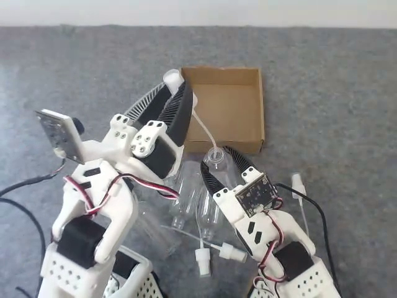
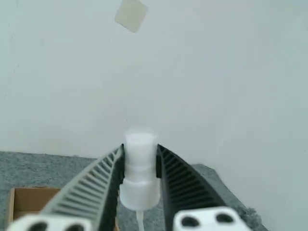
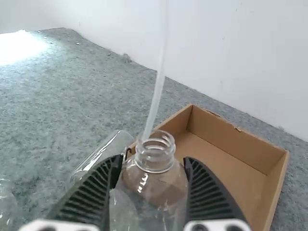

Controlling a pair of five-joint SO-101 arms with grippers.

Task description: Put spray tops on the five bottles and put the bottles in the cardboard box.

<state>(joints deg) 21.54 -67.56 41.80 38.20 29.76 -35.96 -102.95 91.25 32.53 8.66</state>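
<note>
Left fingers (image 2: pixel 91 187) clamped a spray top (image 2: pixel 139 168), raised above the counter (image 1: pixel 322 93). Right fingers (image 3: pixel 91 192) gripped a bottle (image 3: pixel 154 190) just beside the cardboard box (image 1: pixel 229 108). The top's dip tube (image 3: pixel 157 91) reached the bottle's mouth.

Cardboard box (image 1: pixel 229 105) sits mid-table, toward the far edge. My left end effector (image 2: pixel 140 149) is above the box's left wall, with a spray top (image 2: pixel 140 168) between its fingers. Its tube (image 1: pixel 203 127) runs down to the mouth of the bottle (image 1: pixel 218 162) in my right end effector (image 3: pixel 153 163), just in front of the box's near wall. Spare bottles (image 1: pixel 186 198) lie between my arms. Two loose spray tops (image 1: pixel 203 257) lie toward the near edge. A third top (image 1: pixel 298 185) lies right of my right arm.
</note>
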